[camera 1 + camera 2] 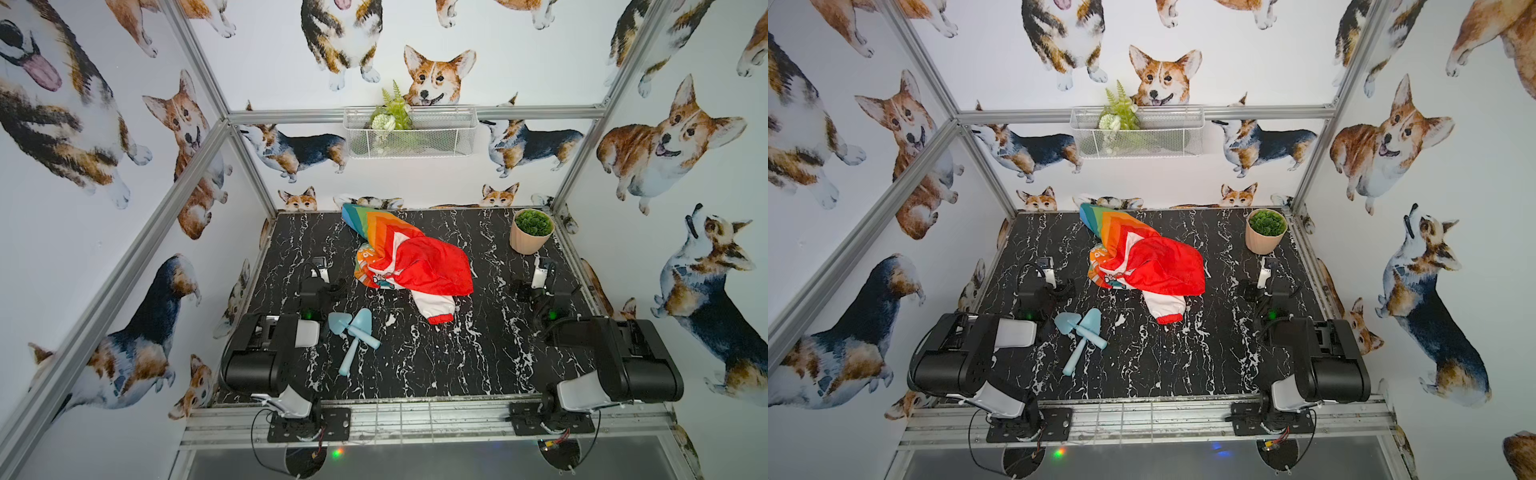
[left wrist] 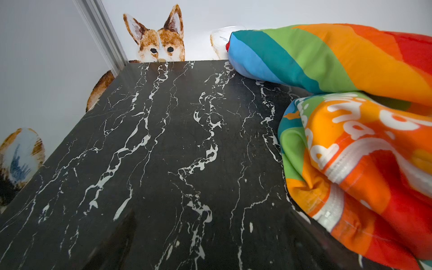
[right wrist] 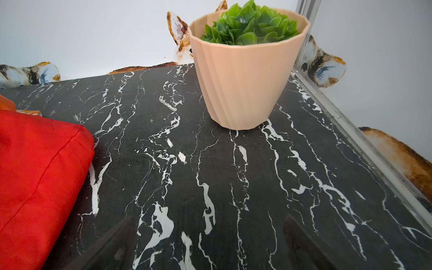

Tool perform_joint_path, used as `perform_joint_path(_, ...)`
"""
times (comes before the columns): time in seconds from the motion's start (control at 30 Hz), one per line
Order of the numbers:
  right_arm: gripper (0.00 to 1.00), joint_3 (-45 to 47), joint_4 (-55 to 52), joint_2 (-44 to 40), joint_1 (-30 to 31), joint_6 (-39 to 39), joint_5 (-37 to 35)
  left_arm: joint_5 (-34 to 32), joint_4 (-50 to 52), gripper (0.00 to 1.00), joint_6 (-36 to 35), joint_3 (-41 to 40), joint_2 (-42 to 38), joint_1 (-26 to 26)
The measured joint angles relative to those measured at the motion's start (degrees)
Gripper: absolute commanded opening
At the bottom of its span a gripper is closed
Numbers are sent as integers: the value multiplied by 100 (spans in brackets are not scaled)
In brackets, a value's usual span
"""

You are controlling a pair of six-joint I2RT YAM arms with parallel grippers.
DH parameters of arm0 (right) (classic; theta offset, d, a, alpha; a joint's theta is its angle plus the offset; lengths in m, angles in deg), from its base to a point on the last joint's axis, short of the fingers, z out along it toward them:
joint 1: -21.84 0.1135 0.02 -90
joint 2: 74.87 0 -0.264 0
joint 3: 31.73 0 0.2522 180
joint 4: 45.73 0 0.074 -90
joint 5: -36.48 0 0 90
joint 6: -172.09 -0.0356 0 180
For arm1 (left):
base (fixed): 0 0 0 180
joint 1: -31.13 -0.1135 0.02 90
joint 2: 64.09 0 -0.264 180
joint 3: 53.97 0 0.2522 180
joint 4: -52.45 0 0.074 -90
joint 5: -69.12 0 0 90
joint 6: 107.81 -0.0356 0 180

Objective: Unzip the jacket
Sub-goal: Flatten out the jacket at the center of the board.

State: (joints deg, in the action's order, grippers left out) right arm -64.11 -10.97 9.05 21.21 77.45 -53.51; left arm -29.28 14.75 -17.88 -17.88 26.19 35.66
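Jacket [image 1: 419, 262] crumpled between left gripper [image 1: 321, 269] and right gripper [image 1: 542, 271], touching neither.

A peach ribbed pot [image 3: 245, 77] of green leaves [image 3: 247, 25] stands upright on the black, white-veined tabletop [image 3: 187, 163]. Well apart from the pot lies the jacket [image 3: 35, 175], a red fold with a seam. Just beside the pot runs a metal rail [image 3: 350, 131]; behind the pot, corgi pictures [image 3: 180, 35] show on the wall [image 3: 93, 30].

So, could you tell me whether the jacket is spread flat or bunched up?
Bunched up: the jacket lies crumpled, its red hood draped over the body.
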Motion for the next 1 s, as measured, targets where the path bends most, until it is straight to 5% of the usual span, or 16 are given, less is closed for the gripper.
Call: perform_joint_path(1.0,99,162,66,-22,26,11,-31,68,-170,100,-79,-223,-31,20)
